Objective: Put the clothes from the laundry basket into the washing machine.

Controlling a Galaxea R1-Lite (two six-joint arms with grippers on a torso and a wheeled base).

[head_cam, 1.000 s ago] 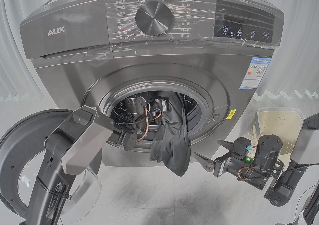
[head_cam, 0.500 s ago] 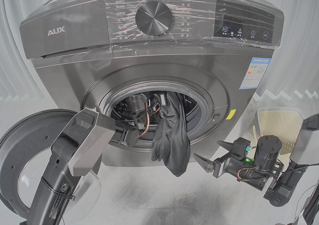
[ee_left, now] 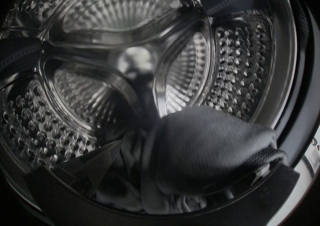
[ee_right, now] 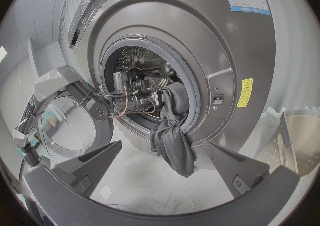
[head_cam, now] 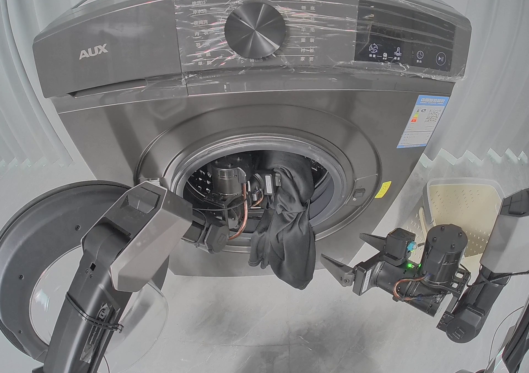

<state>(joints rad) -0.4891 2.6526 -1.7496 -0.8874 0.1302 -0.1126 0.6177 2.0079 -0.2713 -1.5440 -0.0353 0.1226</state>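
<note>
front-loading washing machine, its round door swung open at lower left of the head view. over the last second the left arm works deeper through the opening, and the dark grey garment bunches higher at the mouth, its hanging tail slightly shorter. judged from this, the load is part-way in, not finished.

the garment lies half inside the drum, half draped over the lower door seal and down the front panel at frame centre. the cream laundry basket stands at right. the left gripper looks released: jaws apart, cloth slung over one finger rather than pinched. the right gripper, spread wide and holding nothing, hovers at lower right, near the tail and in front of the basket.

edges: the seal's lower lip is where cloth may snag, and the left arm fills the opening's left half. open room lies in the right half and over the floor below the tail.
</note>
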